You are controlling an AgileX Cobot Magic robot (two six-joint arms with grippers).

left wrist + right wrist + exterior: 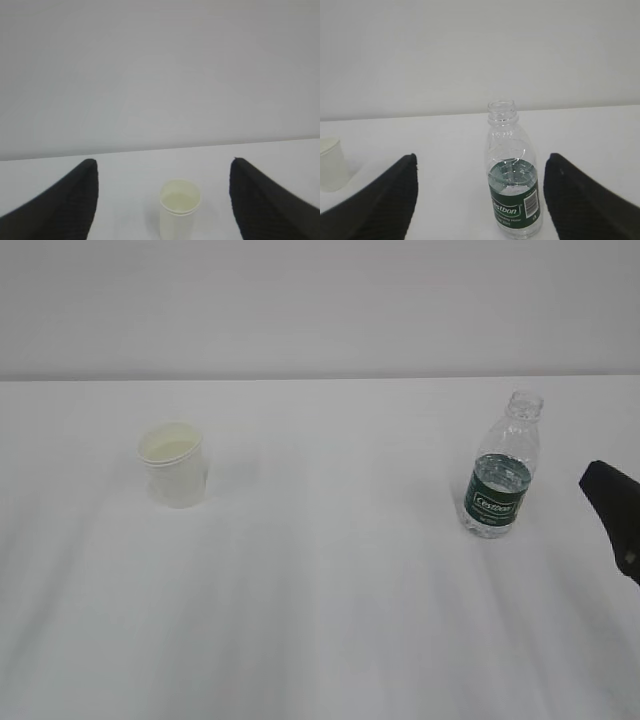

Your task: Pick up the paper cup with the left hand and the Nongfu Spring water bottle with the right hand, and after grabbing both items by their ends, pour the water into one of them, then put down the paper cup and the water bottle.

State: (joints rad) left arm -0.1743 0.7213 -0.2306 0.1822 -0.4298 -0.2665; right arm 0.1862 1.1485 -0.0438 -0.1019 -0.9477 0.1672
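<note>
Wrist views show both hands wide open, holding nothing. Left hand (162, 200) is lined up so the paper cup (179, 209) sits low between its jaws. Right hand (480, 197) faces the water bottle (513, 180), low center, ready to grab.

Paper cup (174, 463) upright on the white table, left side; off-white, rolled rim, tapered walls, mouth open. From my left wrist it stands centred ahead (180, 209). C'estbon water bottle (501, 470) upright well to the right, apart from the cup; clear ribbed plastic, no cap, dark green label with white lettering. Water (514, 177) fills roughly its lower half.
</note>
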